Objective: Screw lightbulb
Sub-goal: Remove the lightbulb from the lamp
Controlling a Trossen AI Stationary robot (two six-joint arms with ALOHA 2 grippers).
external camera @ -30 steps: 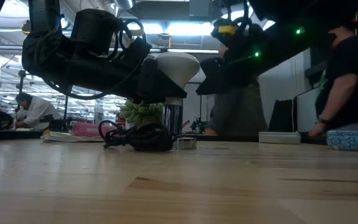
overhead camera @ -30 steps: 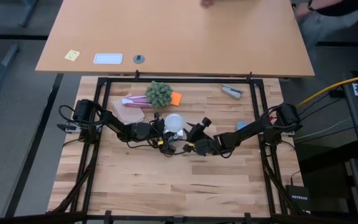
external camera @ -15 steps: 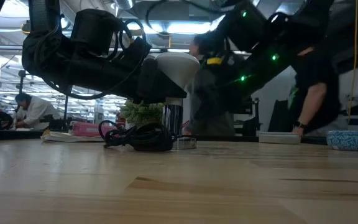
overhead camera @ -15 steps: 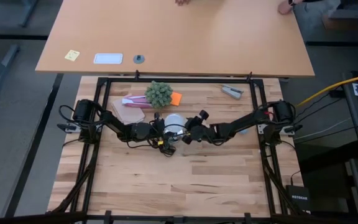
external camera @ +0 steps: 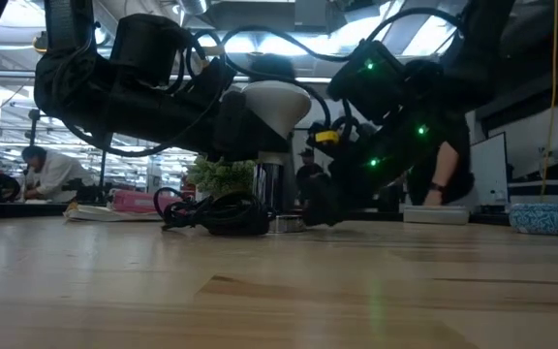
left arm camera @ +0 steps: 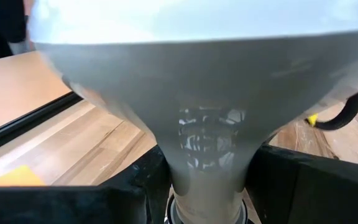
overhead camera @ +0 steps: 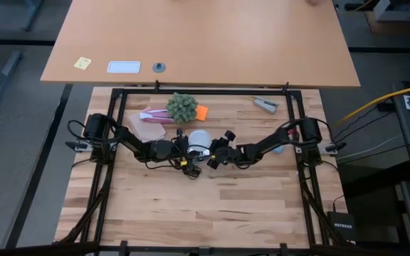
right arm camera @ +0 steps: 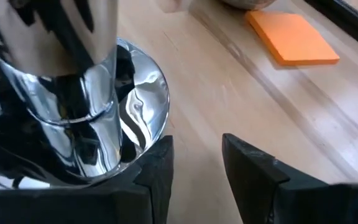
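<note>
While cord [external camera: 211,211] crowds its base, lightbulb [external camera: 274,102] stands upright.

A slatted wooden table [overhead camera: 191,206] carried a green plant [overhead camera: 182,107], an orange pad [overhead camera: 202,112], a pink-edged brown packet [overhead camera: 146,126] and a grey tool [overhead camera: 265,104] along its upper edge.

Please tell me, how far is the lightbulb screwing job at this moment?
Done: the lightbulb stands upright over the chrome socket. In hand: the left pincer grips the bulb's neck; the right pincer is low at the socket's base, open. Left: whether it is fully screwed in cannot be seen.
</note>
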